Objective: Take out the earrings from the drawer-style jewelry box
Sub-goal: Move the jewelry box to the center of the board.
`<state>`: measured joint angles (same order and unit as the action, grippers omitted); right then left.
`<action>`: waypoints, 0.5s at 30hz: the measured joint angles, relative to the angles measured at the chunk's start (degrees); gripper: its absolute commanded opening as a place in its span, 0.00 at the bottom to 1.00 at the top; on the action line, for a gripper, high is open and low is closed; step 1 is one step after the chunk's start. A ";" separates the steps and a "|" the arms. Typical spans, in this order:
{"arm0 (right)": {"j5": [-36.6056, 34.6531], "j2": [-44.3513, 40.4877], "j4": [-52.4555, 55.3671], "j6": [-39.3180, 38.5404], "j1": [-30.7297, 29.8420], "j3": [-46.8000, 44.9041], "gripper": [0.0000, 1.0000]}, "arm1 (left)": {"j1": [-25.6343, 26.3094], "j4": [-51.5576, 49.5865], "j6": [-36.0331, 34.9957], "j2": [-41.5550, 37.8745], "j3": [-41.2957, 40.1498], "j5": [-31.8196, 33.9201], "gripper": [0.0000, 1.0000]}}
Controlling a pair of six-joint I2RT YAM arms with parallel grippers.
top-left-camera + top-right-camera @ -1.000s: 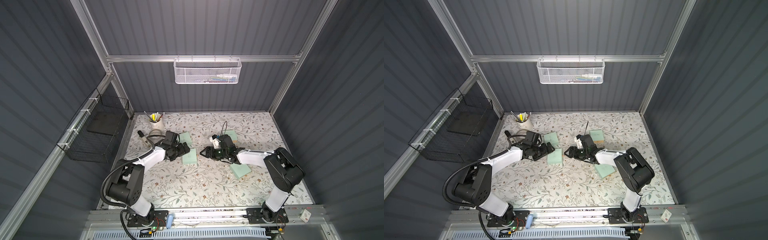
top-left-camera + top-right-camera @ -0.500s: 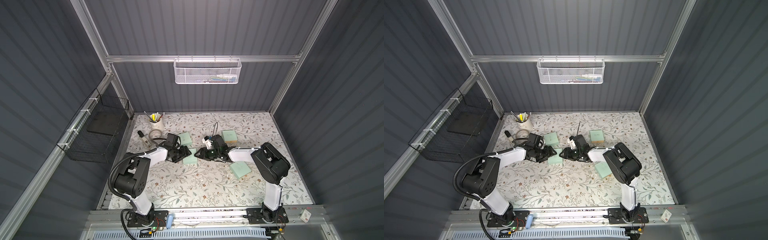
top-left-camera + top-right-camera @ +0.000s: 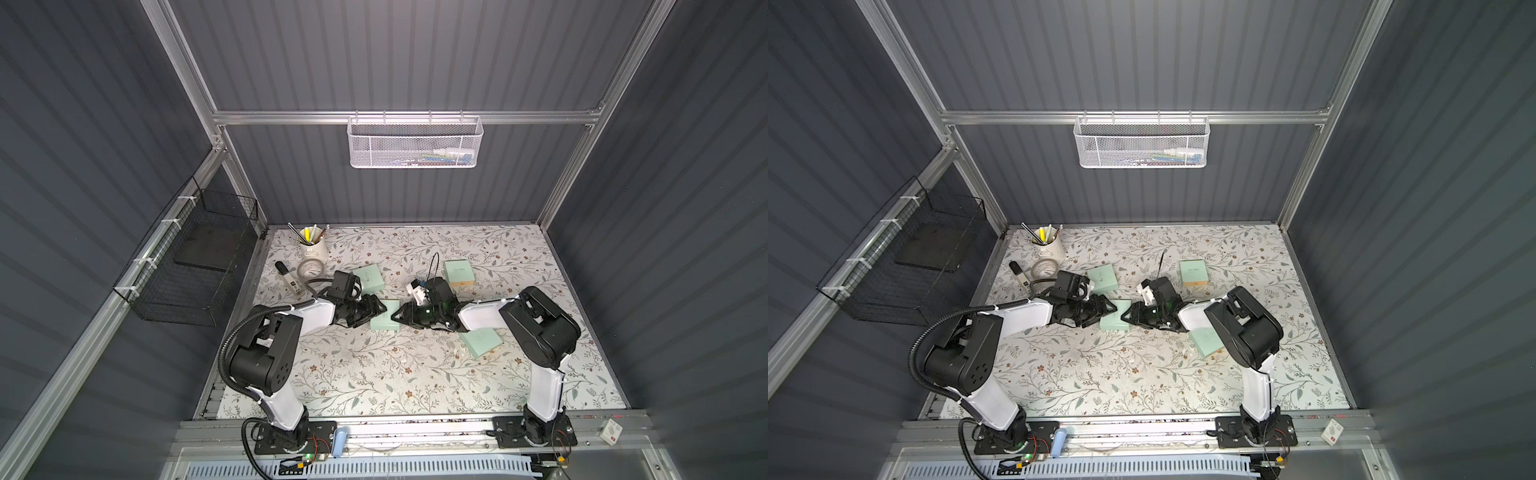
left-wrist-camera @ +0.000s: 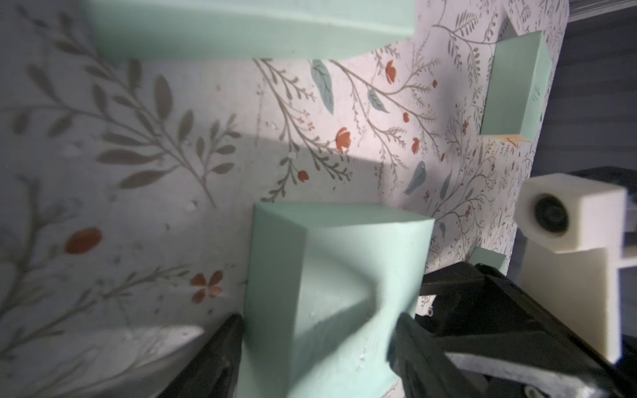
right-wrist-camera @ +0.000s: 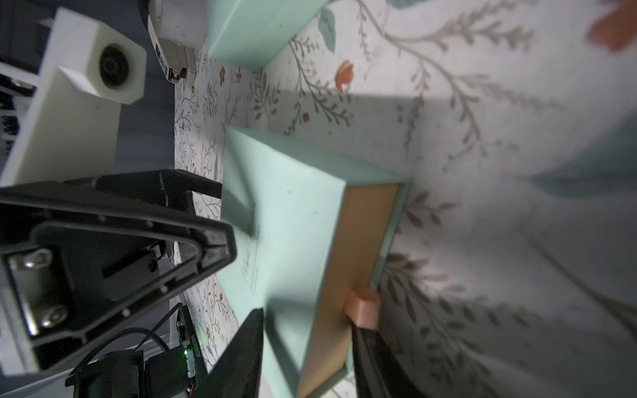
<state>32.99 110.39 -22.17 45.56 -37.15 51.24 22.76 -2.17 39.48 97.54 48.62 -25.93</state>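
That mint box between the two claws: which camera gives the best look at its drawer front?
The right wrist view: it faces the tan drawer front of the mint box and the small orange pull tab. Both top views show only the box's mint top; the left wrist view shows its plain mint end, no drawer front.

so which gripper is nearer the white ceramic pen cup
Left: the left gripper is diagonally in front of the cup; the right gripper is farther, across the mint cardboard box.
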 measured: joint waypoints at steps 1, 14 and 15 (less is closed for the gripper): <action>0.04 -0.74 -0.17 0.20 0.00 -1.01 0.43 | 0.44 0.48 0.00 -0.04 -0.33 -0.28 0.71; -3.02 -9.38 -1.99 2.21 -1.51 -11.98 0.47 | 5.46 1.16 1.81 -4.02 -4.57 1.60 0.74; -3.69 -9.90 -1.88 2.32 -1.55 -12.28 0.49 | 5.62 0.35 2.27 -4.63 -4.74 2.91 0.74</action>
<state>29.30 100.49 -24.05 47.88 -38.70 38.96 28.38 -1.83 41.76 92.90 43.88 -23.03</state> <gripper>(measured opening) 0.464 0.736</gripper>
